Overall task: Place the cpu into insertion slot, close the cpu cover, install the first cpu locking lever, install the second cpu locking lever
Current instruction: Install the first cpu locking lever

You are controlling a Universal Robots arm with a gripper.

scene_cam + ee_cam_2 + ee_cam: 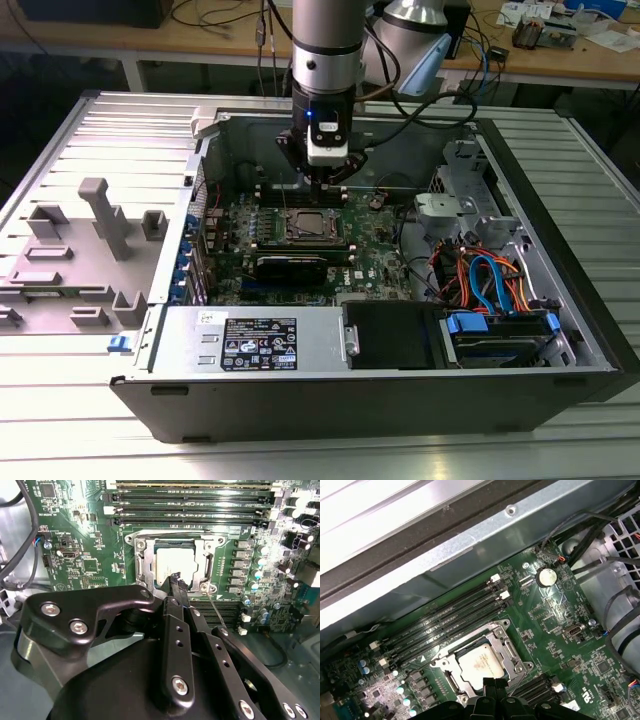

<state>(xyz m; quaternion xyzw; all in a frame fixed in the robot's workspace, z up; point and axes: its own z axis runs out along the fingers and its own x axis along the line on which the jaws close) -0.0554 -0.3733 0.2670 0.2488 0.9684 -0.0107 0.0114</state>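
cpu [175, 562] seated in insertion slot [152, 572], mid motherboard [75, 555] | cpu cover [142, 560] down over it | gripper [176, 580] pinched together, nothing visibly grasped, at cover edge beside locking lever [216, 611] | step judged: first lever | calls for steady, precise push on thin wire

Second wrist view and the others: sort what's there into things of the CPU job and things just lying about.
Job in hand:
cpu, seated on the board
cpu cover, lying down around it
claw, at the cover's edge

Lying about:
memory slots
coin battery
blue and orange cables
grey fixture outside the case
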